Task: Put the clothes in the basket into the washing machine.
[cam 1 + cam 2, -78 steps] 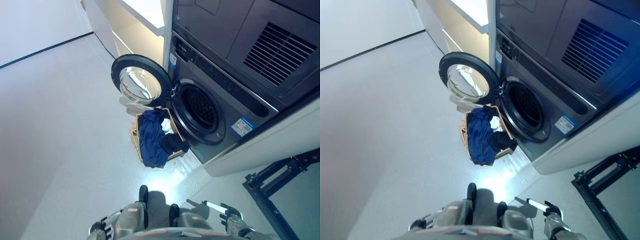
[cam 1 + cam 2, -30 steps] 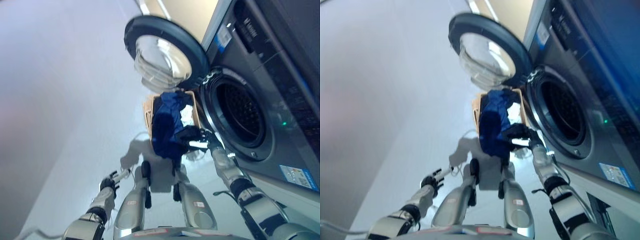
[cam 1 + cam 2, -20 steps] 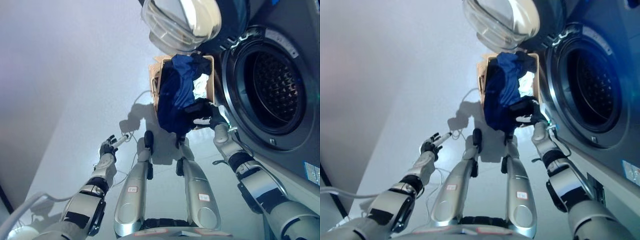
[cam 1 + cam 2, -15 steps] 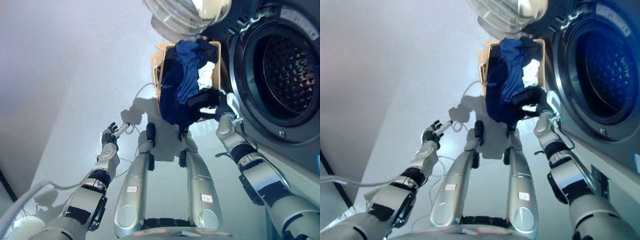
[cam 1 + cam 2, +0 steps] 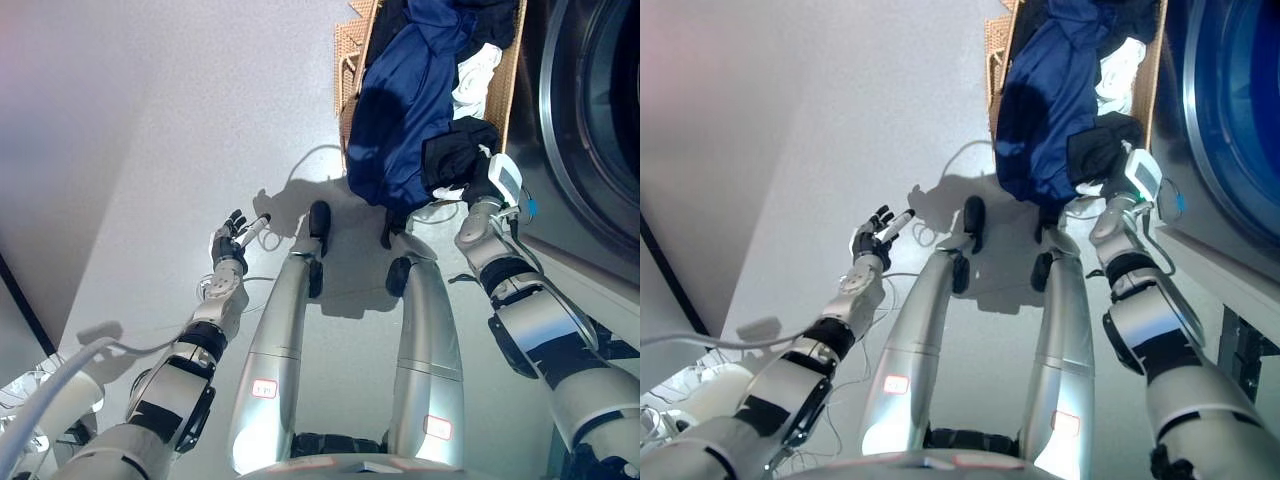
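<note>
Nearest the camera, the robot's left hand (image 5: 231,243) hangs out over the pale grey floor (image 5: 120,180) on its left side, fingers spread and relaxed, touching nothing and well apart from the laundry; further out on the other side, the right hand (image 5: 478,190) reaches up to the near end of the woven basket (image 5: 349,62), which stands on the floor just before the washing machine (image 5: 590,130); that hand is pressed against a black garment (image 5: 455,155) lying at the basket's near right corner, though its fingers are lost against the dark cloth and whether they are grasping it cannot be told; the clothes are all in or on the basket: a large blue garment (image 5: 405,100) is heaped across it and spills over the near rim toward the floor, its lower edge hanging outside the weave; a white piece (image 5: 477,72) shows between the blue cloth and the basket's right wall, just above the black garment; more dark cloth (image 5: 495,20) lies at the far end by the view's upper edge; to the right of the basket, the machine's round door opening (image 5: 600,90) curves along the edge of the frame, its drum only partly in sight.
</note>
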Robot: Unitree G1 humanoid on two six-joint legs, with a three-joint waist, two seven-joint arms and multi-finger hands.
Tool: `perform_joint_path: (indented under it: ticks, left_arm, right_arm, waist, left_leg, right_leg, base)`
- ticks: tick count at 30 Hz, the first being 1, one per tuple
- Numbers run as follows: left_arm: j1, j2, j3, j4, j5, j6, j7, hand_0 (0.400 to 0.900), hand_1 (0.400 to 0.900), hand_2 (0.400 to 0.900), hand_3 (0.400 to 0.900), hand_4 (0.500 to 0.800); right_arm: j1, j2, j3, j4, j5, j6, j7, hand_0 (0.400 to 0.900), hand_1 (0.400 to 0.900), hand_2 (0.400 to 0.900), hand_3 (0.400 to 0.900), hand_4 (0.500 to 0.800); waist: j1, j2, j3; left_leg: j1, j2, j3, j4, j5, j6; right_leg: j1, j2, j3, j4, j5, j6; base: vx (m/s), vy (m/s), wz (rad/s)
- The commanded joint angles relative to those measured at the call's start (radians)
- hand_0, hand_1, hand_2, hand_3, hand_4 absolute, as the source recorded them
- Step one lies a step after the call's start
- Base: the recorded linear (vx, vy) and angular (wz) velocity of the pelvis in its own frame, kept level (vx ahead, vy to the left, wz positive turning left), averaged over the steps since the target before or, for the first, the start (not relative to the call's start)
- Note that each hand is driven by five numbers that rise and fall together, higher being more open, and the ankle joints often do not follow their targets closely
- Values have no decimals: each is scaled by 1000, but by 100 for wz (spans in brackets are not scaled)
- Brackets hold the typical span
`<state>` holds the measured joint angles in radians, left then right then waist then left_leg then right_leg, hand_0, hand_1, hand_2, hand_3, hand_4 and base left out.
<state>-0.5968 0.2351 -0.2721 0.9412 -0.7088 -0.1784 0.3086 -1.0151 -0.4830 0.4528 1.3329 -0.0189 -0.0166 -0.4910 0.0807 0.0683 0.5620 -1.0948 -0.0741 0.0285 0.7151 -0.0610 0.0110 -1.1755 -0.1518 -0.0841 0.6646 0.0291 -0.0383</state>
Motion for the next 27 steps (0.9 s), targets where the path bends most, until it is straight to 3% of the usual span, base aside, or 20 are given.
perform_joint_path:
  ticks: [1,2,3,5,16,23,27]
  left_arm:
    - [79,13,4,-29,-16,-34,5,900,900,900,900,800]
    - [83,11,5,-21,-15,-33,5,900,900,900,900,800]
    - [85,8,4,-14,-11,-28,5,900,900,900,900,800]
    - [86,3,8,-2,-8,-28,6,900,900,900,900,800]
    - [78,6,43,55,8,-24,26,900,900,900,900,800]
    - [144,20,102,11,9,-29,46,900,900,900,900,800]
    - [158,18,131,13,4,-22,49,900,900,900,900,800]
  right_arm:
    - [37,-63,17,40,15,22,31,900,900,900,900,800]
    - [41,-65,11,47,20,23,38,900,900,900,900,800]
    - [43,-66,13,51,17,27,39,761,761,761,761,716]
    - [53,-65,8,46,17,25,38,400,400,400,400,500]
    - [79,-71,-7,-50,22,-1,-24,400,400,400,400,500]
    - [100,-151,-60,-451,26,-71,-96,400,400,400,400,500]
    - [121,-160,-121,-573,41,-95,-122,400,400,400,400,500]
  waist:
    - [-2,86,-57]
    - [-1,84,-59]
    - [-1,83,-62]
    - [-1,80,-69]
    - [-22,47,-89]
    - [-60,4,-105]
    - [-76,-4,-108]
  left_leg:
    - [16,-19,1,-9,-69,3]
    - [13,-20,4,-6,-68,3]
    - [7,-20,5,-2,-68,3]
    - [6,-22,2,-2,-67,3]
    - [58,-20,5,-52,-55,-5]
    - [154,-6,9,-135,-52,-14]
    - [205,-1,8,-170,-49,-16]
  right_leg:
    - [-32,-3,48,165,-160,88]
    - [-38,-2,50,171,-161,89]
    - [-44,-3,49,175,-160,89]
    - [-46,-4,50,176,-159,91]
    - [-2,-4,56,143,-144,97]
    - [95,12,60,55,-133,103]
    - [146,17,59,23,-136,105]
  base:
    - [0,0,0]
    - [0,0,0]
    - [0,0,0]
    - [0,0,0]
    - [-3,2,-4]
    - [13,-4,-16]
    - [32,-29,-7]
